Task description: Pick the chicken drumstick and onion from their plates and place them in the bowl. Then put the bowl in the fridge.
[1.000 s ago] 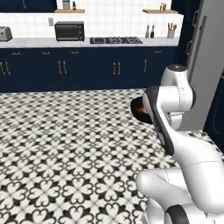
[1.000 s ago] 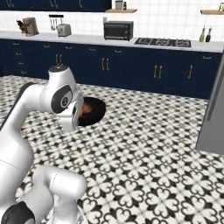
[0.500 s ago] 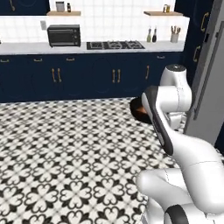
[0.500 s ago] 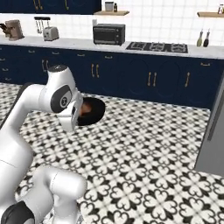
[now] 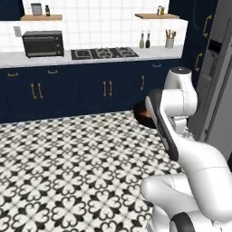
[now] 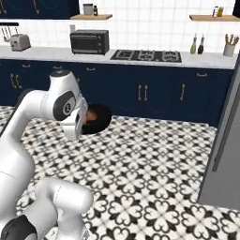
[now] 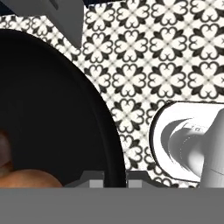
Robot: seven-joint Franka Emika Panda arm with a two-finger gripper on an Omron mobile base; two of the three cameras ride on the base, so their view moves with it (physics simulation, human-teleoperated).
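The glossy black bowl [image 7: 52,109] hangs over the patterned floor, and my gripper [image 7: 114,178] is shut on its rim, one fingertip inside and one outside. Inside it lie the orange-brown onion [image 7: 26,180] and, at the left edge, the reddish-brown drumstick [image 7: 3,148]. From the base, the bowl [image 5: 141,114] [image 6: 99,119] peeks out behind my arm's upper links, which hide the gripper. The grey fridge [image 5: 218,95] [image 6: 227,150] stands at the right, its dark dispenser panel [image 5: 214,46] showing. The plates are out of view.
Navy cabinets [image 5: 90,90] run along the back wall under a white counter with a black toaster oven [image 5: 43,43] [image 6: 89,41], a stovetop [image 5: 104,53] and bottles [image 6: 197,45]. Patterned tile floor [image 6: 154,173] lies open between me and the fridge.
The whole scene has slid left in both base views, so the base has turned or driven toward the fridge, which now shows larger. The bowl stays in the gripper.
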